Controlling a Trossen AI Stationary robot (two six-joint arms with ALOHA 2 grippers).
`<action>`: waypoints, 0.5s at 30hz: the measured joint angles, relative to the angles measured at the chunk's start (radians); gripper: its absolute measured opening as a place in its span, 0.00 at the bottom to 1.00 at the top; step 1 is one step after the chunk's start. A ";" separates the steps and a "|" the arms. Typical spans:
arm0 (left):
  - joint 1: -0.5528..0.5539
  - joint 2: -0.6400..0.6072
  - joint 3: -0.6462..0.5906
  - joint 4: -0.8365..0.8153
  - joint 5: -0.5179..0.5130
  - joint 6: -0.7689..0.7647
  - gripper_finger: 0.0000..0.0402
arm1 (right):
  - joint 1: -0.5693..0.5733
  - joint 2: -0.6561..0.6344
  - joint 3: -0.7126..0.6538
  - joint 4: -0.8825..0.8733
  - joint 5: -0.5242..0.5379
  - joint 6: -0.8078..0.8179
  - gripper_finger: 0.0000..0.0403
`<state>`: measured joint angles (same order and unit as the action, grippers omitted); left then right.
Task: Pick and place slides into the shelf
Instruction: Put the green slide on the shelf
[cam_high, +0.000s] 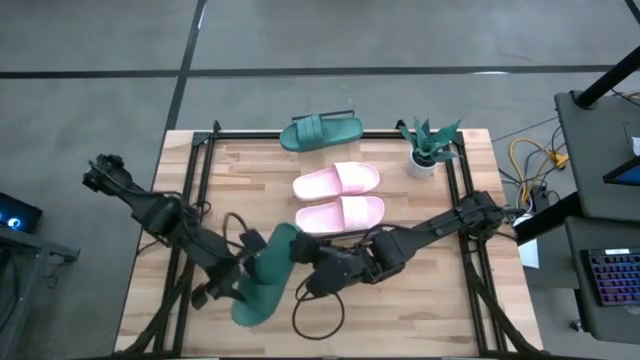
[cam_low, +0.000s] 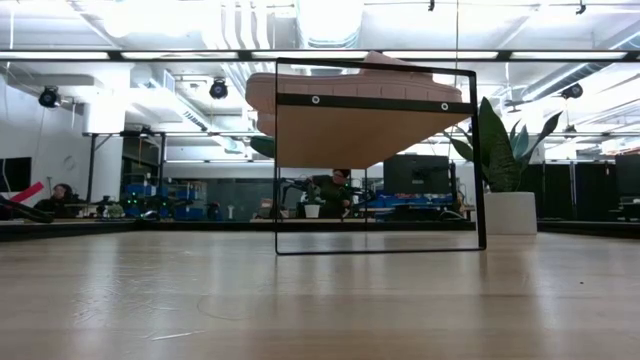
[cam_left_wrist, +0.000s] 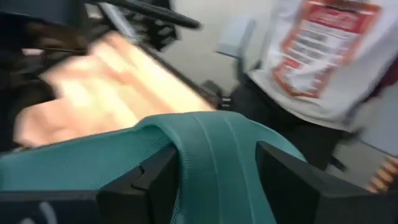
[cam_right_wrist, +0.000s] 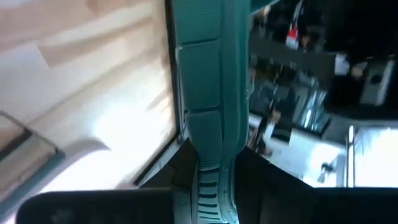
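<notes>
The wooden table (cam_high: 440, 290) fills the middle of the high view, and the shelf (cam_high: 470, 215) stands on it as a black wire frame with its plank top seen end-on in the low view (cam_low: 375, 125). On that plank top lie two pale pink slides (cam_high: 337, 181), side by side and near the middle, one (cam_high: 340, 213) closer to the arms than the other. A dark teal slide (cam_high: 321, 131) lies at the far edge, well apart from the grippers. A small potted plant (cam_high: 428, 147) stands at the far right corner.

The second teal slide (cam_high: 262, 275) is off the surface at the near left, tilted, held between both arms. The left arm reaches in from the left side — the left gripper (cam_high: 238, 283) sits at the slide's lower part, and its wrist view shows its dark fingers (cam_left_wrist: 292, 180) straddling the wide strap (cam_left_wrist: 217, 149) with some slack; they look loosened rather than pressed in. The right arm comes in from the right, and the right gripper (cam_high: 312, 268) is clamped on the slide's edge — its wrist view shows the teal sole (cam_right_wrist: 208, 81) pinched between the two fingers (cam_right_wrist: 258, 171).
</notes>
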<state>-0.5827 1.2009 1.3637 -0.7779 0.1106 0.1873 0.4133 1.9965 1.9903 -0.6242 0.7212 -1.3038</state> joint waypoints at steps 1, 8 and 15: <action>0.000 -0.017 0.001 -0.005 -0.031 0.000 0.48 | 0.000 -0.005 0.000 -0.013 0.015 0.022 0.13; -0.003 -0.151 0.005 0.011 -0.290 0.013 0.50 | -0.002 -0.057 0.000 -0.095 0.132 0.192 0.13; -0.003 -0.213 0.004 0.044 -0.435 0.174 0.50 | -0.003 -0.111 -0.001 -0.182 0.279 0.392 0.13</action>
<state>-0.5858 0.9882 1.3676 -0.7338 -0.3244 0.3613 0.4103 1.8850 1.9896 -0.8061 1.0001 -0.9116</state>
